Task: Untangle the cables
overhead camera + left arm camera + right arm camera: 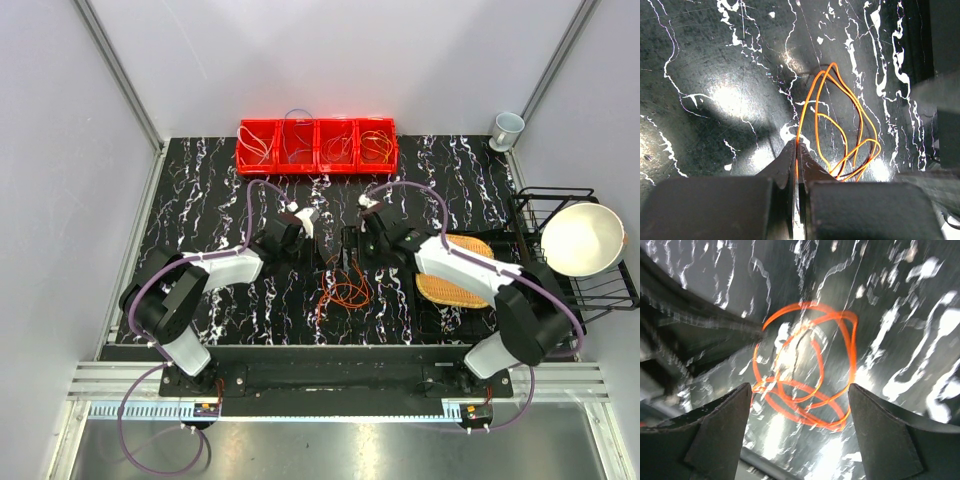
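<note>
Left end effector tight on cables

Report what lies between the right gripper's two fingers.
A loose coil of thin orange cables, against the black white-veined tabletop, lies between the fingers of the open right gripper, seen in the blurred right wrist view.

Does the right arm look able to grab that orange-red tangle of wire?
Probably yes: the right gripper is open, the orange-red cable coil lies straight ahead between its fingers, nothing blocking.
</note>
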Tool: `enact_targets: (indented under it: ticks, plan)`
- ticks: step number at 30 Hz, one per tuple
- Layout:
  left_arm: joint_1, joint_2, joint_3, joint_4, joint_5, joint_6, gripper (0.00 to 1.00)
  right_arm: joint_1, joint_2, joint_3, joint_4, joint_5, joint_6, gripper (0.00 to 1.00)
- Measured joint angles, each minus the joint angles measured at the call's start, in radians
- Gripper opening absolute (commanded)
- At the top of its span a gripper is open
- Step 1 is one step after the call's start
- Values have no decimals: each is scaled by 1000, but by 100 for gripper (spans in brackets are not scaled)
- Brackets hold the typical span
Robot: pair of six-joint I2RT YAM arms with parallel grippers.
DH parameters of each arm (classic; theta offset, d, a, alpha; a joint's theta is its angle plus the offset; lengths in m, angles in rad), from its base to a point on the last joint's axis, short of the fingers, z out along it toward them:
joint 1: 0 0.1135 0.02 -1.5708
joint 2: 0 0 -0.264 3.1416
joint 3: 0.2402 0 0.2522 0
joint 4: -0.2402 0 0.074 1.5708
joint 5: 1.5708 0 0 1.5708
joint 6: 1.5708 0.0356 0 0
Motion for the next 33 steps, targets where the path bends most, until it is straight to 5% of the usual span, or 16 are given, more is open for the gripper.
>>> enact_targets:
  ticks: [9,16,33]
  plan:
    - [-1,0,0,0,0,0,0,0,-169,-251,203,-138,435,90]
    - [-3,0,0,0,0,0,0,1,-127,-356,437,-198,695,92]
    - [-5,-6,-6,4,0,0,0,1,-59,-406,557,-166,858,95]
